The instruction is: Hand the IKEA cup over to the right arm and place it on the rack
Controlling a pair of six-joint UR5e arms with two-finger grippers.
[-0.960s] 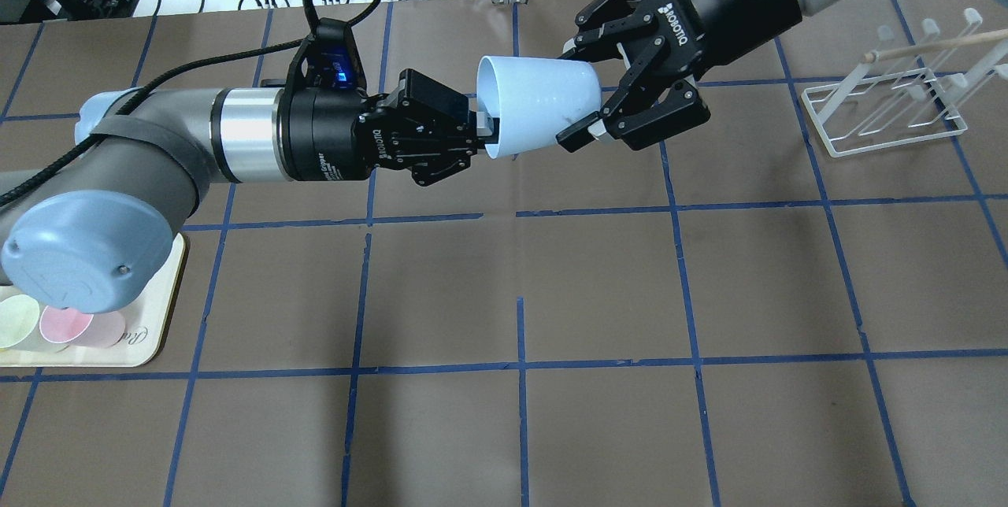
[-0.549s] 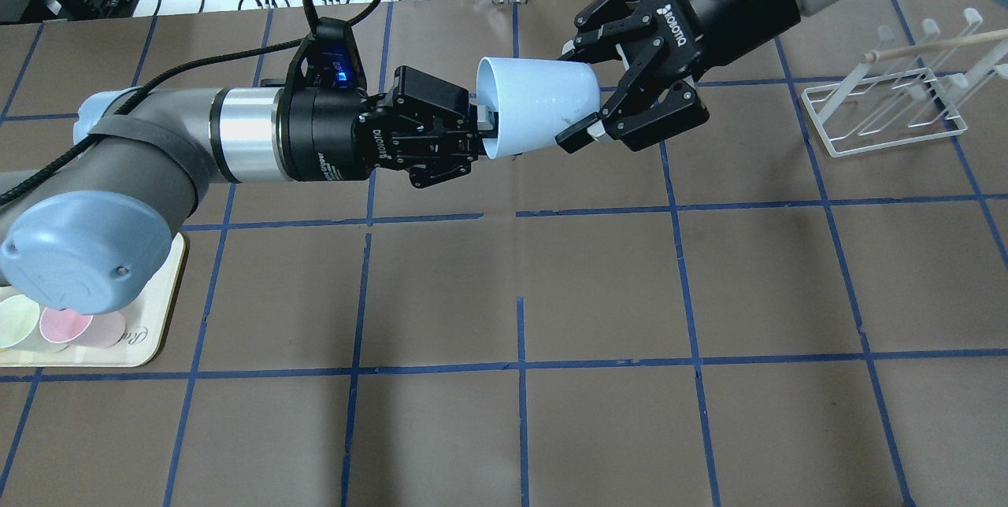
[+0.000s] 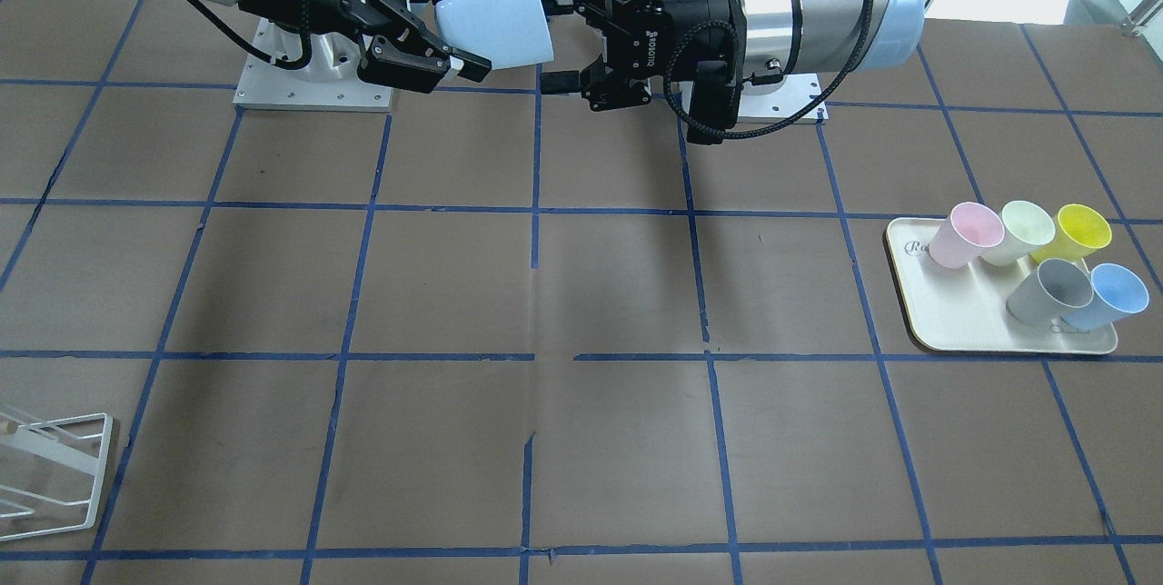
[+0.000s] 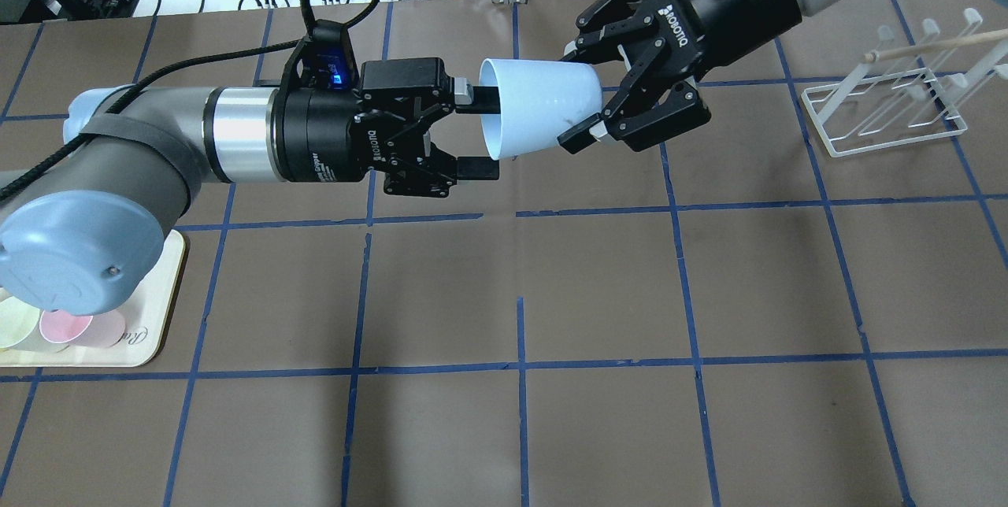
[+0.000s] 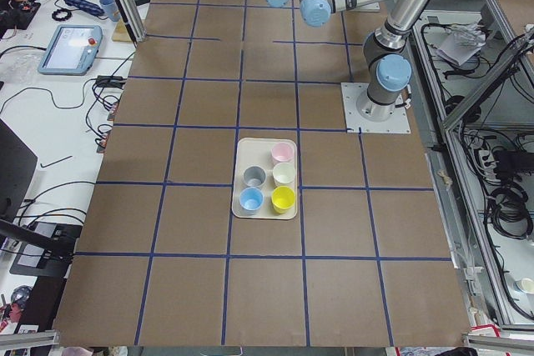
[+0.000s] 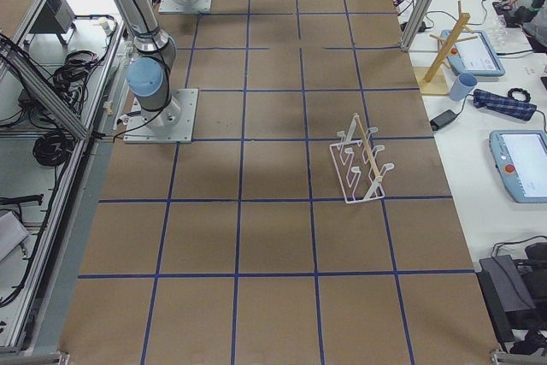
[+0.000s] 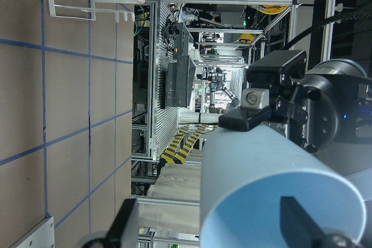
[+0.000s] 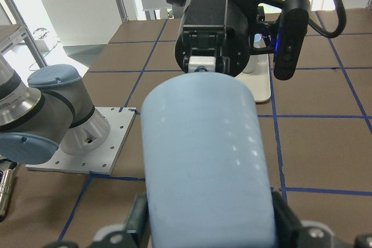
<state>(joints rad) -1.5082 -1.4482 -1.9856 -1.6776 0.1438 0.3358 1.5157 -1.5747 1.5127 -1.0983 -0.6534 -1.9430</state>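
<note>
The pale blue IKEA cup (image 4: 539, 105) hangs on its side in the air over the far middle of the table, mouth toward the left arm. My right gripper (image 4: 573, 94) is shut on its base end, one finger on each side. My left gripper (image 4: 484, 133) is open at the cup's mouth, its fingers spread apart, one just inside the rim and one outside below it. In the front view the cup (image 3: 500, 13) sits between the right gripper (image 3: 459, 22) and the left gripper (image 3: 556, 35). The white wire rack (image 4: 890, 109) stands on the table at the far right.
A cream tray (image 3: 963, 322) on the robot's left holds pink, pale green, yellow, grey (image 3: 1054, 290) and sky-blue (image 3: 1108, 294) cups. Cables and a wooden stand lie beyond the table's far edge.
My left gripper has opened and let go of the cup's rim, its fingers now spread wide. The right gripper still holds the cup, which has barely moved.
</note>
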